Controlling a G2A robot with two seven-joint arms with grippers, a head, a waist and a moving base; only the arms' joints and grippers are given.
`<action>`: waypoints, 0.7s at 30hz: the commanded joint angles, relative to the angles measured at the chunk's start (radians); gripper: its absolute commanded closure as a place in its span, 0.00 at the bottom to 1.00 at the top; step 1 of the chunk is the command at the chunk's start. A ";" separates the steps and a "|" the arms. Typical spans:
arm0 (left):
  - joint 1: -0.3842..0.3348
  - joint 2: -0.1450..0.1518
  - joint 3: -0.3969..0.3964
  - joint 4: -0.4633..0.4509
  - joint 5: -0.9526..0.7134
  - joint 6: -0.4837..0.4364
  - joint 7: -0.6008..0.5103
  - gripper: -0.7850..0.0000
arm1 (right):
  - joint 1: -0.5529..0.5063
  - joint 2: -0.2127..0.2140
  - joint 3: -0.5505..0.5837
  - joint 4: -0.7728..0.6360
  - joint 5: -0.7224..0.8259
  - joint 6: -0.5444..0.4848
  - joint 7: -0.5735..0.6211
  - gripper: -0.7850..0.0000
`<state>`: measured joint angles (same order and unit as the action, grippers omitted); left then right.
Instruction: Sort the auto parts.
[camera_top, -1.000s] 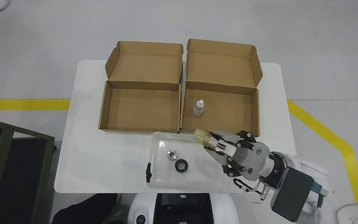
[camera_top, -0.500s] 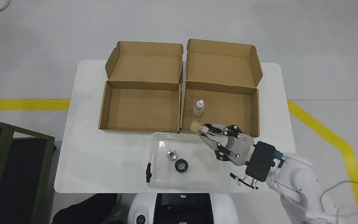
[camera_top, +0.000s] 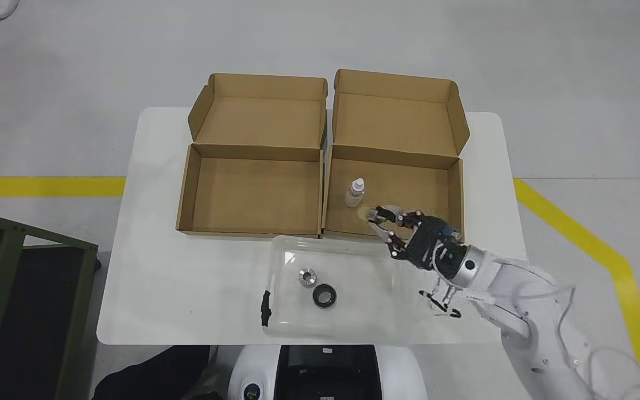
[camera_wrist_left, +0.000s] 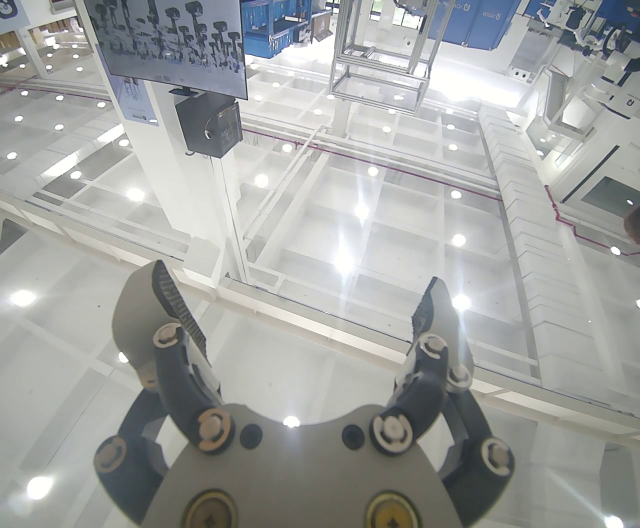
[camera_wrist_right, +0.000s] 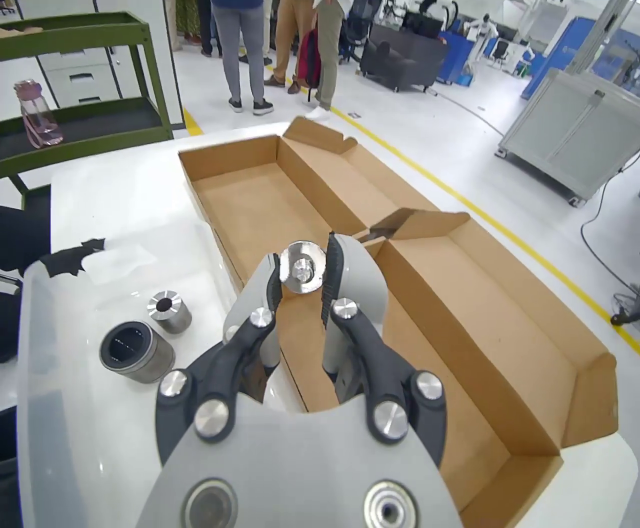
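My right pincer (camera_wrist_right: 301, 272) is clamped across the rim of a flanged metal part (camera_wrist_right: 299, 280), well above the cardboard box (camera_wrist_right: 450, 340). I judge the part rigid, dense and slippery: grip the flange edges squarely. The left pincer (camera_wrist_left: 300, 320) stands apart.

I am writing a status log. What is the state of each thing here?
Left box: open, empty.
Right box: open, holds a small white part.
Clear tray: holds silver cylinder and dark sleeve, both on end.
Right gripper: jaws shut on silver part.
Left gripper: jaws open, empty.
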<state>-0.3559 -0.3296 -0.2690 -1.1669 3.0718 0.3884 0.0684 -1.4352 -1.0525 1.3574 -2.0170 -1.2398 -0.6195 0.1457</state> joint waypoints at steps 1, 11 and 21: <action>0.000 0.000 0.000 0.000 0.000 0.000 0.000 0.00 | 0.005 0.000 0.002 0.015 0.014 0.000 0.021 1.00; 0.000 0.000 0.000 0.000 0.000 0.000 0.000 0.00 | 0.020 0.003 0.013 0.027 0.014 0.036 0.143 1.00; 0.000 0.000 0.000 0.000 0.000 0.000 0.000 0.00 | 0.137 -0.001 -0.016 0.122 0.064 0.045 0.282 1.00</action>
<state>-0.3559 -0.3296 -0.2690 -1.1669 3.0718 0.3884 0.0684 -1.3098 -1.0532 1.3445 -1.9037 -1.1812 -0.5746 0.4216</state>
